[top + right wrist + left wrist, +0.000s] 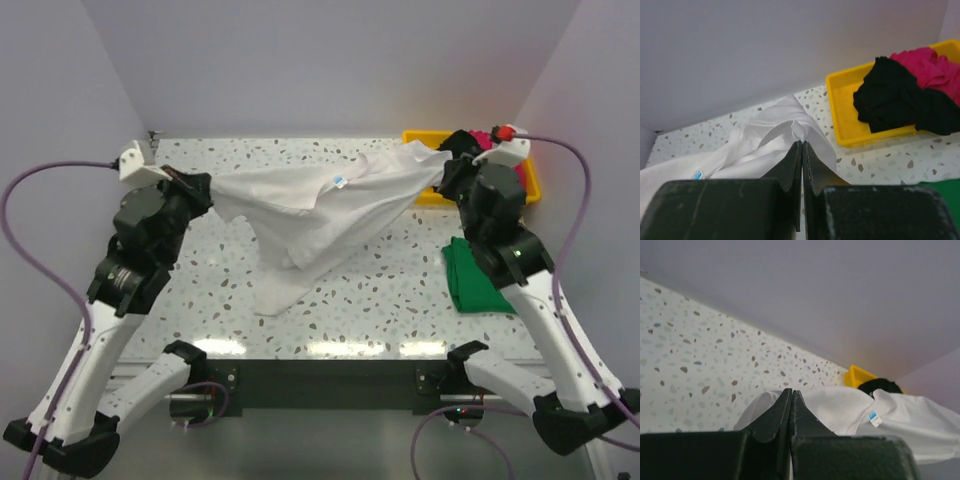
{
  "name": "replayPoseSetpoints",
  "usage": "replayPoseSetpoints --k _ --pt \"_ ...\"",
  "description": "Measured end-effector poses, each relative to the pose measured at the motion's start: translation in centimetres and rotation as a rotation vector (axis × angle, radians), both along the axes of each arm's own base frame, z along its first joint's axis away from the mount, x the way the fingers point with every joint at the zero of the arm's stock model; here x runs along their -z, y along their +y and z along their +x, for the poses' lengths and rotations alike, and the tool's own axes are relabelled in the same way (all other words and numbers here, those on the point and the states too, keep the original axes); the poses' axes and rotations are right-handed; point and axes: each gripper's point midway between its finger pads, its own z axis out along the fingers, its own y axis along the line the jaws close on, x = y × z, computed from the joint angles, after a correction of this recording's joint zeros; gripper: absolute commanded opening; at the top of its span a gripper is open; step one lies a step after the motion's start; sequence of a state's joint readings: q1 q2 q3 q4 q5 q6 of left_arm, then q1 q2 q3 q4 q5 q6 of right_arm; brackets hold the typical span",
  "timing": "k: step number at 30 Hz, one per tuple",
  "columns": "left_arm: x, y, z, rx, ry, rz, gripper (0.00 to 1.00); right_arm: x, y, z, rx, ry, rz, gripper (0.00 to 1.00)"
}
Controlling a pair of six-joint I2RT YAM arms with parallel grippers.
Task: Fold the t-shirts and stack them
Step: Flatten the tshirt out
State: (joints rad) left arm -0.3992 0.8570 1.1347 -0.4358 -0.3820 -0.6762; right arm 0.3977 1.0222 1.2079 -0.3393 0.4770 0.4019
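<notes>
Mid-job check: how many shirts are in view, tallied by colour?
white shirt: 1
green shirt: 1
black shirt: 1
pink shirt: 1
Total: 4 shirts

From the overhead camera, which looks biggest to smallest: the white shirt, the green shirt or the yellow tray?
1. The white t-shirt is clearly the largest.
2-3. The green t-shirt and the yellow tray can't be ranked, because the right arm hides part of each.
</notes>
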Motion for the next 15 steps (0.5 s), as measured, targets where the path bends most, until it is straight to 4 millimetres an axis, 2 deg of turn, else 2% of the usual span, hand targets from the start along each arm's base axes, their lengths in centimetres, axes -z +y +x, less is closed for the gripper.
replayPoseSetpoints --k 3,5,8,11,15 --pt "-6.2 1.9 -2.9 -0.035 -0.156 -0.055 0.00 -4.9 -1.4 -3.8 -0.021 -0.119 0.023 0.00" --pt "-9.6 3.1 -5.2 -0.049 -0.245 -0.093 0.00 -7.7 -2.1 -6.0 -0.040 -0.187 0.038 0.00" --pt "-13.8 4.8 -8.9 -0.057 -0.360 -0.139 0.00 -11.8 -2.8 -9.4 -0.079 -0.285 0.057 0.00" --pt "-17.3 6.4 -12.3 -0.063 -0.452 -0.172 0.00 -16.8 -3.9 -13.4 -0.114 -0.408 0.073 0.00" --pt "-20.9 8.2 -16.5 -0.066 -0.560 -0.205 0.00 -22.6 -4.9 -18.0 -0.158 -0.560 0.093 0.00"
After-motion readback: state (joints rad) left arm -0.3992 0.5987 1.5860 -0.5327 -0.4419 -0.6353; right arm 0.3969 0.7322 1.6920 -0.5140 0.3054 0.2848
